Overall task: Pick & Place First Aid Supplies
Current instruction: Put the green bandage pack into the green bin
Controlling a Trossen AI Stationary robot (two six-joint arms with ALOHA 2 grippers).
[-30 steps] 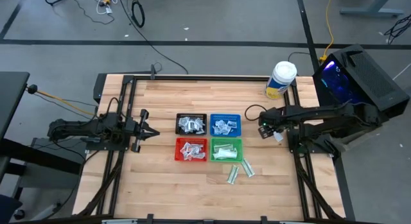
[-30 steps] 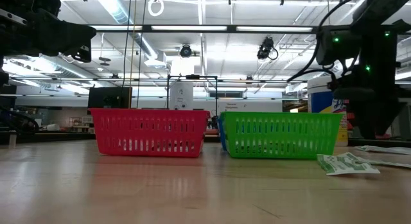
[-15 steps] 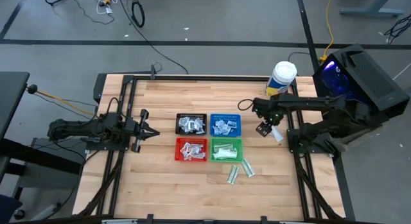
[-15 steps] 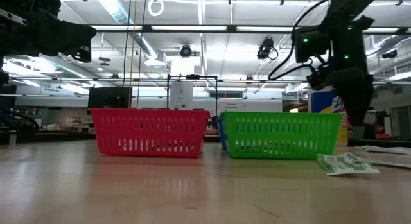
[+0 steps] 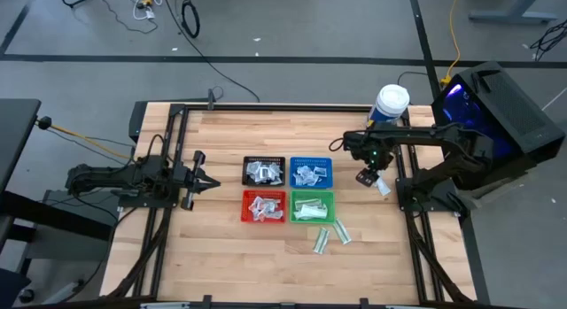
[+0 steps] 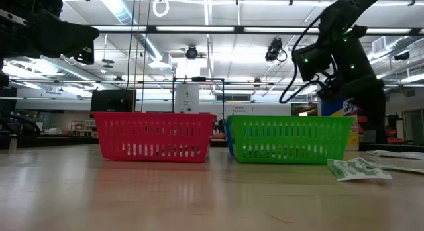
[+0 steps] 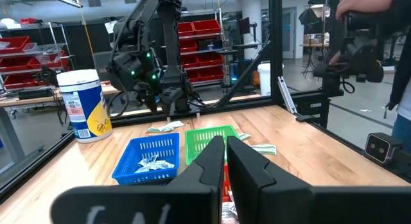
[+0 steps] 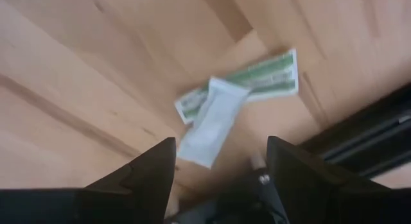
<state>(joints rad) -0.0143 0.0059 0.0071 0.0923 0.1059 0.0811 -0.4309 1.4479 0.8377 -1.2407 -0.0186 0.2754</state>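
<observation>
First aid packets sit in several spots. Two loose packets, one white-and-green with a plain white one lying across it, are on the counter by its right edge, directly under the right gripper. In the high view they show as a small white patch just beside that gripper. Two more narrow white-and-green packets lie on the counter just in front of the green tray, near each other but apart from the trays. More packets fill the four mesh trays, set in a tight two-by-two block mid-counter: black tray and blue tray on the far row, red tray and green tray on the near row. In the low view only the red tray and green tray show clearly, with a packet flat on the counter to the right of the green one.

The right gripper hangs above the counter right of the blue tray, fingers spread open, holding nothing, packets visible between them below. The left gripper waits at the counter's left side, well apart from the trays, pointing toward them, fingers closed together and empty.

A white jar with yellow label stands at the far right corner of the counter. A person shows in the room beyond, in the left wrist view.
</observation>
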